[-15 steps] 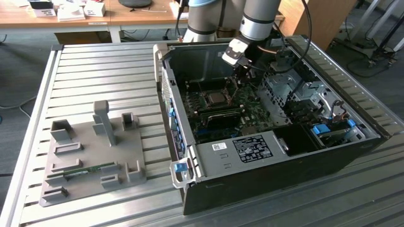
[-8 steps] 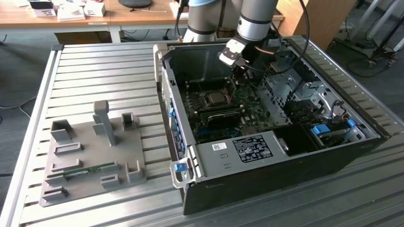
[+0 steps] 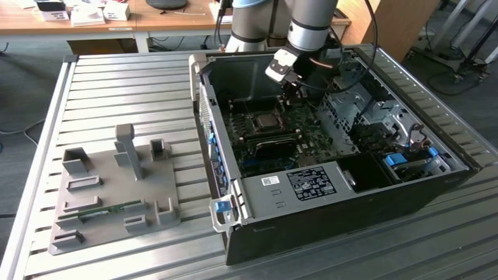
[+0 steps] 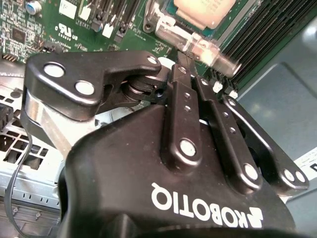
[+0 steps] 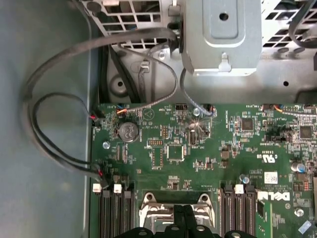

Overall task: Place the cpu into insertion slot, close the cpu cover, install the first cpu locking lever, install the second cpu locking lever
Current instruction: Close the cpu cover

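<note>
The arm (image 3: 311, 23) reaches steeply down, jaws pressed together.

An open black computer case (image 3: 350, 217) surrounds the pincer (image 3: 291, 93), its green circuit board (image 5: 208, 161) directly below. Dark cables (image 5: 64, 156) curve nearby. Well apart from the pincer, a grey fixture tray (image 3: 109, 188) rests on the slatted surface (image 3: 116, 81).

The gripper (image 3: 291, 93) hung inside the open computer case (image 3: 335, 219) (on a slatted table (image 3: 116, 81)), near the cpu (image 3: 267, 121).
</note>
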Available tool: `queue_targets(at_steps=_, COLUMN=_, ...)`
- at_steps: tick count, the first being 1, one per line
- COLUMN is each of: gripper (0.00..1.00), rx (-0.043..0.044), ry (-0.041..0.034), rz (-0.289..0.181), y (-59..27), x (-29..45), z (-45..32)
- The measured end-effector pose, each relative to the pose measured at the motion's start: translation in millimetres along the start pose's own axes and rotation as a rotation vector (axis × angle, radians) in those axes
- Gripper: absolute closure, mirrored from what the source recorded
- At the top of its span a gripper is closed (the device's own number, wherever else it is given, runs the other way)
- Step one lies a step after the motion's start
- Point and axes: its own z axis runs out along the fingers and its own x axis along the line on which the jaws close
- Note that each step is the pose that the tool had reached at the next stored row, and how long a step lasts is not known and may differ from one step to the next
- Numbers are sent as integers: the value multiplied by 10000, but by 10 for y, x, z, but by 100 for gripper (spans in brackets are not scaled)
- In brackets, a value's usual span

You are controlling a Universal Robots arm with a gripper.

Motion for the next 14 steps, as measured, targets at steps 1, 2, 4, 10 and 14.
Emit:
queue_targets(at_steps=1, gripper=89, rx=0, ry=0, rz=0, y=-12, x=0, z=1)
queue_targets(at_steps=2, gripper=89, rx=0, ry=0, rz=0, y=-22, x=0, z=2)
queue_targets(at_steps=4, gripper=89, rx=0, ry=0, rz=0, y=-38, x=0, z=3)
queue_targets(at_steps=10, gripper=89, rx=0, ry=0, rz=0, y=-44, x=0, z=3)
queue_targets(at_steps=14, gripper=89, rx=0, ry=0, rz=0, y=-45, x=0, z=3)
